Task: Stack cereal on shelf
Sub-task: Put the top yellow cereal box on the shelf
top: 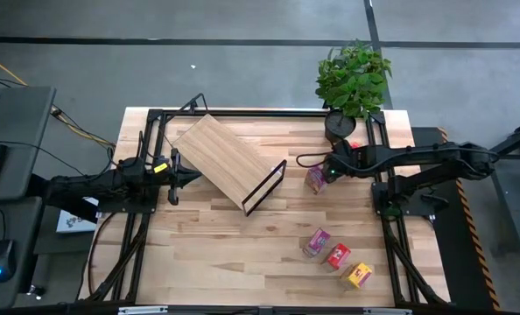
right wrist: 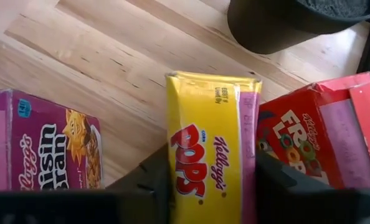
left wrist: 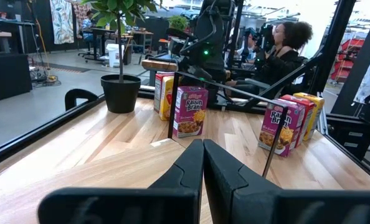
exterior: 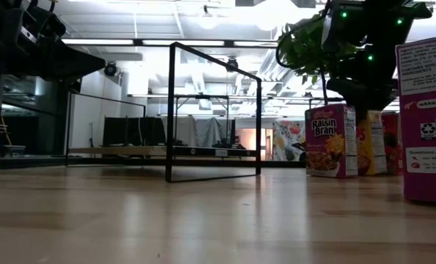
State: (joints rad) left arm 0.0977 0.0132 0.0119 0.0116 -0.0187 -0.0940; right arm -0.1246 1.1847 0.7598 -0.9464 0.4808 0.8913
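Three cereal boxes stand on their bases by the plant pot: pink-purple (right wrist: pixel 42 149), yellow (right wrist: pixel 213 155), red (right wrist: pixel 309 137). My right gripper (right wrist: pixel 213 186) reaches in from the table's right, with the yellow box between its fingers. Three more boxes stand near the table's front right: pink-purple (top: pixel 317 242), red (top: pixel 337 255), yellow (top: pixel 358 276). The shelf (top: pixel 225 157), a light board, lies flat at table centre with its black wire frame (top: pixel 264 188) upright at the right end. My left gripper (top: pixel 177 179) waits shut by the shelf's left corner. My right gripper has the yellow box by its upper part (right wrist: pixel 172 168), one finger (right wrist: pixel 144 183) on each broad side. The fingers come from above, slanting in from the table's right. In the low view the box (exterior: pixel 372 143) stands upright with its base on the table.
The potted green plant (top: pixel 352 79) stands just behind the right gripper, its black pot (right wrist: pixel 284 22) close to the boxes. Black frame rails (top: pixel 142 175) run along the table's left and right sides. Bare wood (top: pixel 216 254) lies in front of the shelf. A person (left wrist: pixel 284 43) sits beyond the table.
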